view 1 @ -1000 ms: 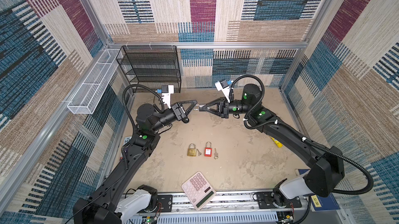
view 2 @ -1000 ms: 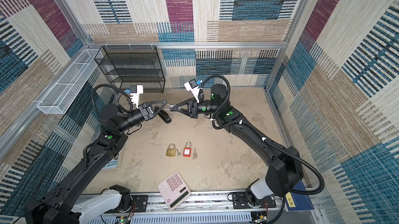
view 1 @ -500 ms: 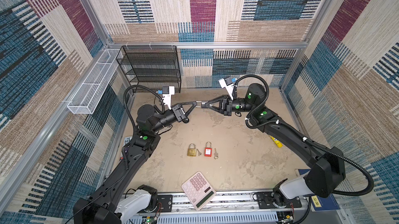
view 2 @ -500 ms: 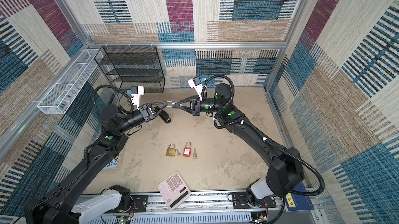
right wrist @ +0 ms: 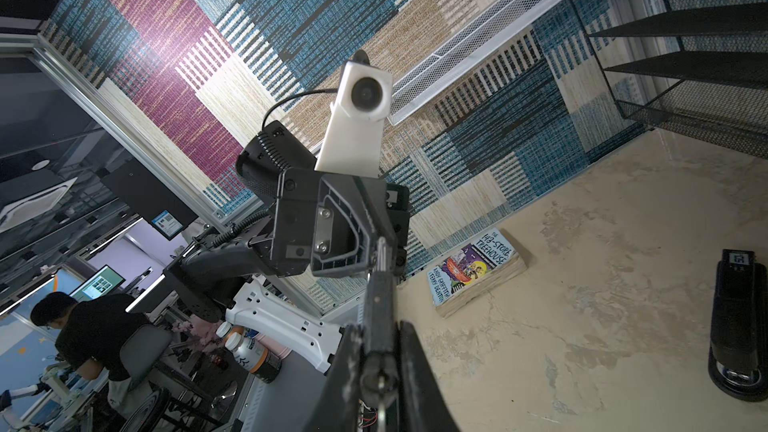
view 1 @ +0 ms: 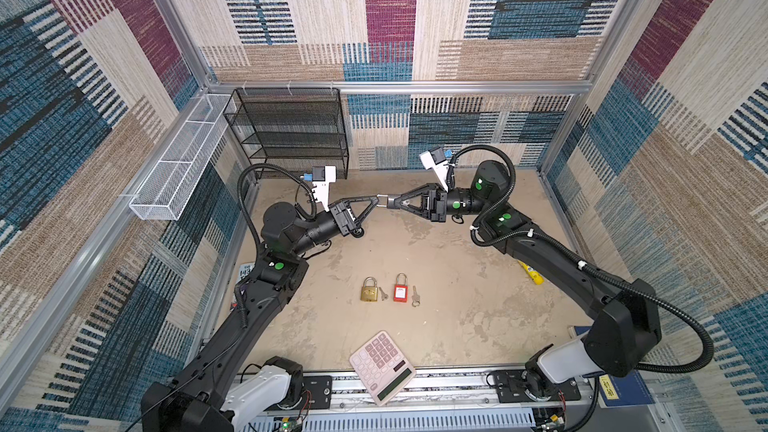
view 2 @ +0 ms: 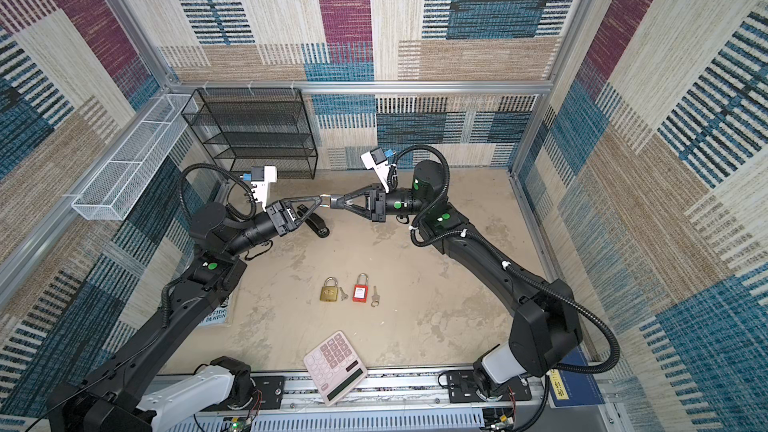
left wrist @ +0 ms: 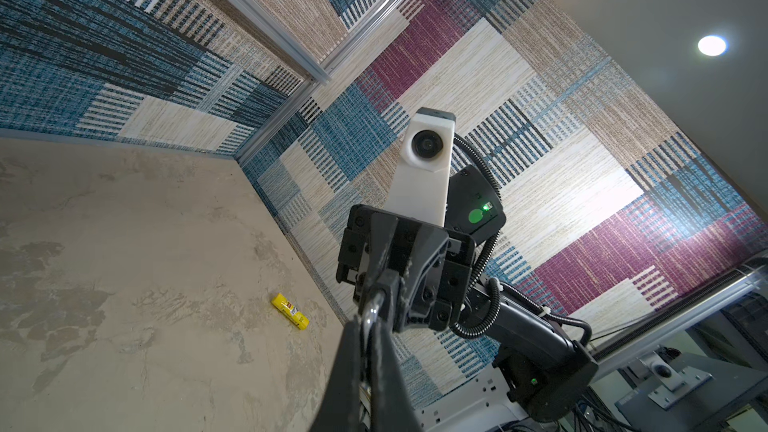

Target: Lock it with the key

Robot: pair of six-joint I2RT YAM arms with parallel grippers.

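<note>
Both arms are meeting tip to tip in mid-air, upper middle of both top views. Left gripper (view 1: 376, 200) is clamping fully closed on a small silver piece (view 1: 383, 200). Right gripper (view 1: 391, 201) is pinching the same piece from the opposite side, fingers nearly together. Left wrist view is showing it as a silver loop at the fingertips, but I can't tell which part is lock and which is key. Brass padlock (view 1: 368, 290) and red padlock (view 1: 400, 292) are lying side by side on the table (view 1: 457, 326), lower centre, each with a key (view 1: 382, 293) just right of it. Calculator (view 1: 382, 365) is sitting at the bottom edge.
</note>
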